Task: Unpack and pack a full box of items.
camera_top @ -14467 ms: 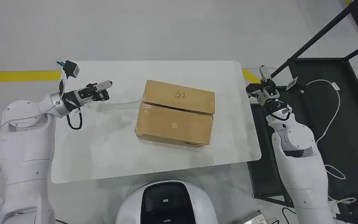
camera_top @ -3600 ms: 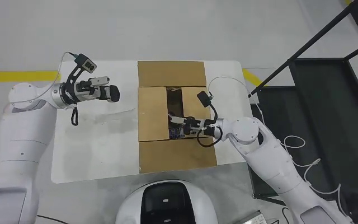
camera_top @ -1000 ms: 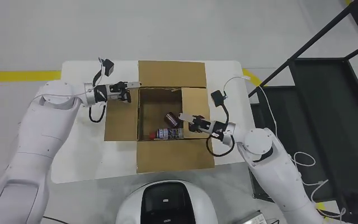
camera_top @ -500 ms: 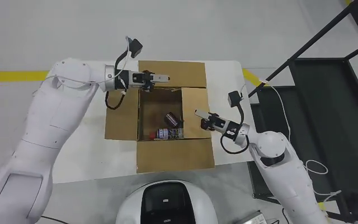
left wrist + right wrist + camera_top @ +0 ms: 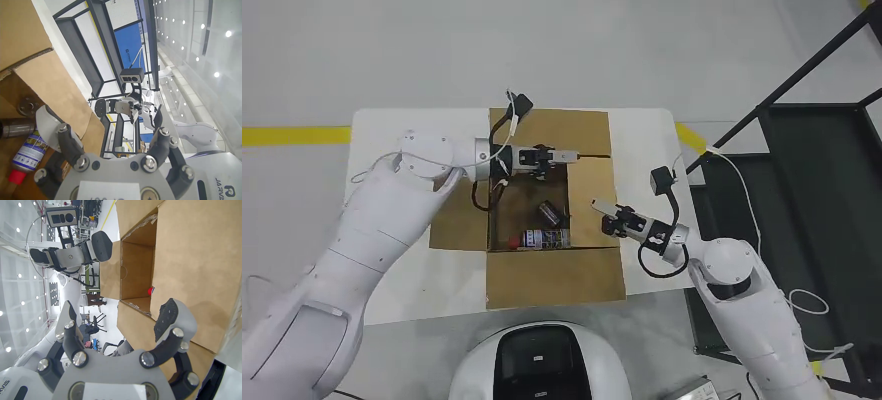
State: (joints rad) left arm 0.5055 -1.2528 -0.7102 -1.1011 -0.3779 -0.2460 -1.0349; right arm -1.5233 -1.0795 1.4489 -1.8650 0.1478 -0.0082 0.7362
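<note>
The brown cardboard box (image 5: pixel 552 130) stands open on the white table, its flaps folded outward. Inside it lie a spray can (image 5: pixel 542 239) with a red cap and a dark metal cylinder (image 5: pixel 549 211). My left gripper (image 5: pixel 560 157) hangs open over the far side of the box opening. Its wrist view shows the left gripper (image 5: pixel 103 121) with nothing between the fingers, and the spray can (image 5: pixel 28 151) and cylinder (image 5: pixel 17 128) just below. My right gripper (image 5: pixel 604 208) is open over the right flap. In its wrist view the right gripper (image 5: pixel 119 315) faces the box (image 5: pixel 189 256), where the red cap (image 5: pixel 150 291) peeks out.
A black metal rack (image 5: pixel 802 150) stands close to the table's right edge. Bare white table (image 5: pixel 392 250) lies left of the box. The near flap (image 5: pixel 557 278) reaches almost to the table's front edge.
My left gripper has swung right from the left flap to above the far side of the opening. My right gripper has drawn back from over the box opening onto the right flap.
</note>
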